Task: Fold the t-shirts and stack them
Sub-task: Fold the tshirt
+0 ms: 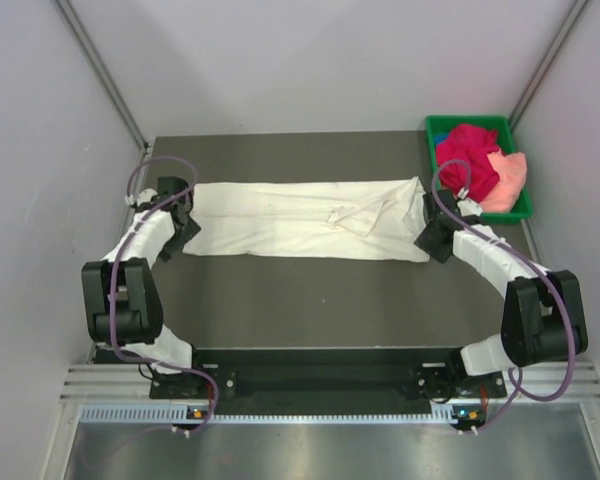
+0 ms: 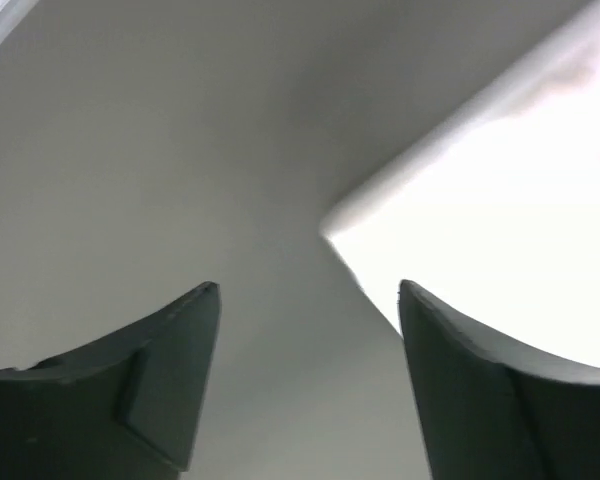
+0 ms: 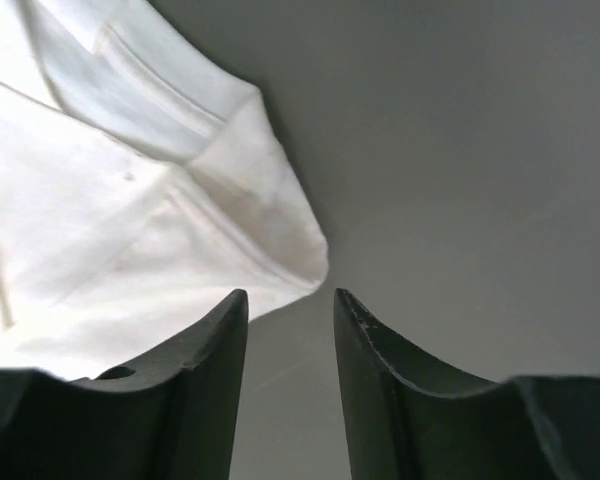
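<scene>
1. Cream-white t-shirt (image 1: 300, 220) lies as a long folded strip across the middle of the table (image 1: 280, 300), mid-frame.
2. Left fingers (image 2: 130, 400) and right fingers (image 3: 160, 400) stand apart at its ends, holding nothing.
3. Risk: pinching one layer only would unfold the strip, and uneven pulls would skew it.

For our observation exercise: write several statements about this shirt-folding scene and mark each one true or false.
1. The cream-white t-shirt lies stretched out on the table. True.
2. The green tray is empty. False: it holds the magenta-red t-shirt and the peach-pink t-shirt.
3. The left arm's jaws grip the cream-white t-shirt. False: they stand open and empty beside its corner.
4. The right arm's jaws stand apart with nothing between them. True.
</scene>
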### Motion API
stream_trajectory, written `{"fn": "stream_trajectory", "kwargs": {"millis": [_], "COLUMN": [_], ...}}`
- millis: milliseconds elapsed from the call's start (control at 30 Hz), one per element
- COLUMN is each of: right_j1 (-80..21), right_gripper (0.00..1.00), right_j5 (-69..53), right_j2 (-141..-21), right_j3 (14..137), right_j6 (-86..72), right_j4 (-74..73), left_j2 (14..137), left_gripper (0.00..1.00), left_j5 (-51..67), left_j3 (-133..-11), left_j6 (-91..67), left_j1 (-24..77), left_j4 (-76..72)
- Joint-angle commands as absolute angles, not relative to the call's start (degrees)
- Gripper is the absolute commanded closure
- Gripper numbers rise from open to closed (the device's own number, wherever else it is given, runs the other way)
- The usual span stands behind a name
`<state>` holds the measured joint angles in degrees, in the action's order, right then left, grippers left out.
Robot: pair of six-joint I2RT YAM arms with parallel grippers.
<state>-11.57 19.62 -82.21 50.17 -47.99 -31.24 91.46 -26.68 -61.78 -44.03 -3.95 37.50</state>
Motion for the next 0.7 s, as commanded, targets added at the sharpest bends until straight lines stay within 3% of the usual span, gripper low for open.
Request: {"fn": "stream_trajectory", "kwargs": {"millis": [0,67,300,533,667], "right_j1": [-12.21,-14.22,-18.54,-20.48,-21.35], "right_gripper": [0.58,0.53,0.48,0.45,0.45], "right_j5": [19.25,17.94,12.92,7.92,5.89], "right_j2": [-80.16,-81.55,-89.20,-95.18,-97.03], "right_j3": [55.45,57.12,62.49,61.18,59.42], "right_j6": [-48.34,-49.39,-53.43,-53.62,-53.26], "right_j4": [-33.05,-32.26,-24.18,-11.53,-3.36], "left_j2": [88.15,89.91,87.45,88.24,88.16], "left_gripper": [0.21,0.23,0.25,0.27,0.27], "left_j5": [-10.94,-0.34,19.38,30.39,29.53], "left_j3": [-64.68,-67.32,-65.40,-59.51,-60.38], "left_j6": [-35.71,-32.80,-28.03,-31.46,-31.46], "left_j1": [-4.04,-3.96,-3.17,-0.18,-0.26], "left_j4": [34.19,34.89,29.54,22.95,22.76]}}
